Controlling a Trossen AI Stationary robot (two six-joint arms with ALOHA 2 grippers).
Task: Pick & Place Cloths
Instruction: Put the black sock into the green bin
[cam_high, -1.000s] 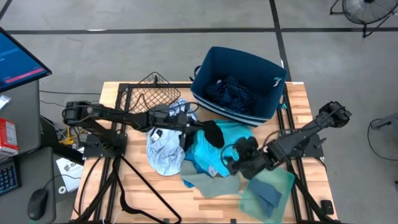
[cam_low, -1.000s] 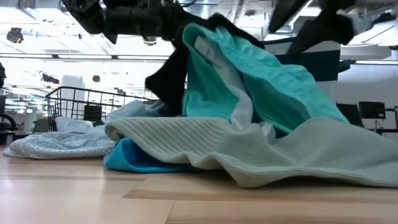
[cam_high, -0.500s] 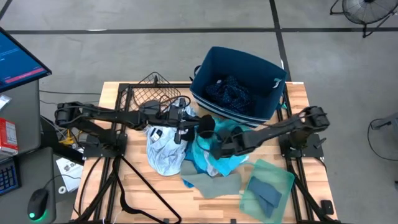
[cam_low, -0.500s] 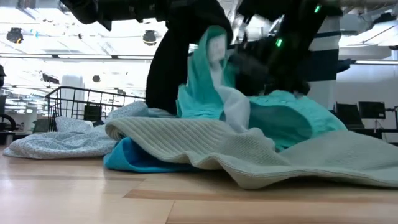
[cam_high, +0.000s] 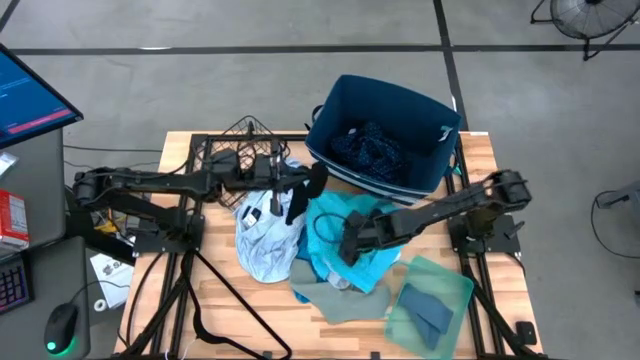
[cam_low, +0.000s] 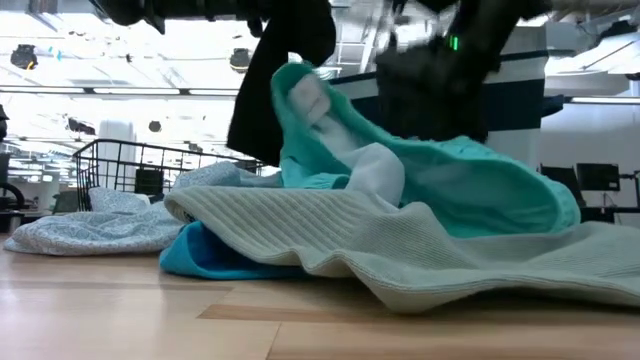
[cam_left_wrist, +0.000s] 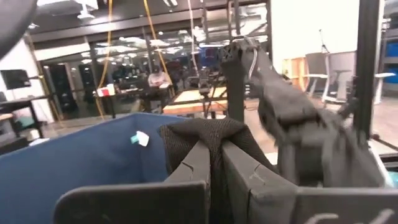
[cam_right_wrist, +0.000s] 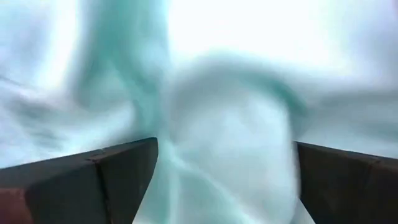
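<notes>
Left claw (cam_high: 296, 193) clamped on small black cloth (cam_high: 299, 203), lifted near surface's (cam_high: 480, 160) far edge beside navy bin (cam_high: 385, 135). Right claw (cam_high: 350, 243) wide, pressed into turquoise cloth (cam_high: 345, 225) mid-surface. Risks: black cloth snagging turquoise folds; wide claw gathering grey cloth (cam_high: 340, 296) beneath, dragging pile toward near edge.

The right gripper (cam_high: 349, 244) has swung in from beside the tray onto the turquoise cloth (cam_high: 352, 222). The left gripper (cam_high: 300, 186) has drawn back, lifting the black cloth (cam_high: 297, 203) clamped between its fingers.
</notes>
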